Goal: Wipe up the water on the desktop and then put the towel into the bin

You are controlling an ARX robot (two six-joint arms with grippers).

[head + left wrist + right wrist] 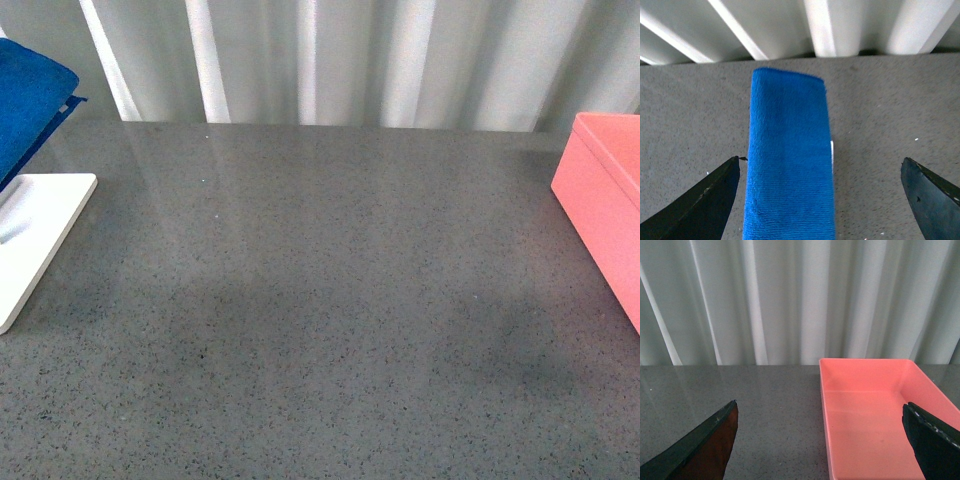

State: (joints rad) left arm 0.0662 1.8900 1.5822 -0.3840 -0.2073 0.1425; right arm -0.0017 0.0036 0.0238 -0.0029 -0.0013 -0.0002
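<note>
The bright blue towel (28, 105) shows at the far left edge of the front view, by a white tray. In the left wrist view the towel (789, 160) hangs as a long folded strip above the speckled dark-grey desktop (880, 115), between the wide-apart fingers of my open left gripper (822, 200), nearer one finger. The salmon-pink bin (610, 205) stands at the right edge of the desktop (320, 300). In the right wrist view the empty bin (875, 415) sits ahead of my open right gripper (822, 442). No water is discernible on the desktop. Neither arm appears in the front view.
A flat white tray (35, 235) lies at the left edge of the desktop. A pale pleated curtain (350, 60) hangs behind the table's far edge.
</note>
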